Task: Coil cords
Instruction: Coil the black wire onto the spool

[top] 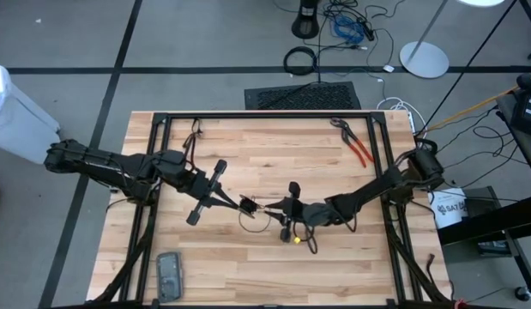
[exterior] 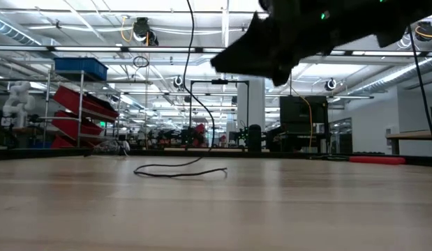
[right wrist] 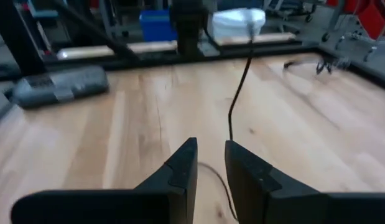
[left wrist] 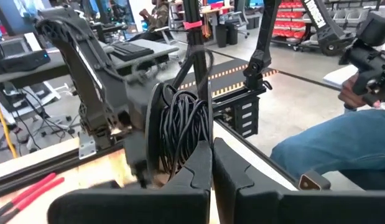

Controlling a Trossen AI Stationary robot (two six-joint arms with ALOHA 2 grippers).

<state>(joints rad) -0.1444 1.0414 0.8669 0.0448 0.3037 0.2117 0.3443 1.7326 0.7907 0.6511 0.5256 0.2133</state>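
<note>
High view: our left gripper (top: pixel 246 204) is clamped on the cord (top: pixel 263 209), right gripper (top: pixel 280 207) just beside. Low view: cord trails limp on the table. Right wrist view: jaws slightly parted, cord between and ahead. We judge it light, floppy; grip near the held end.

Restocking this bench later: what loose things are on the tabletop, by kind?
Cord: 1
Pliers or similar hand tools: 2
Grey flat device: 1
Total: 4

both grippers (top: pixel 248 204) (top: pixel 278 207) mid-table, nearly meeting
</note>
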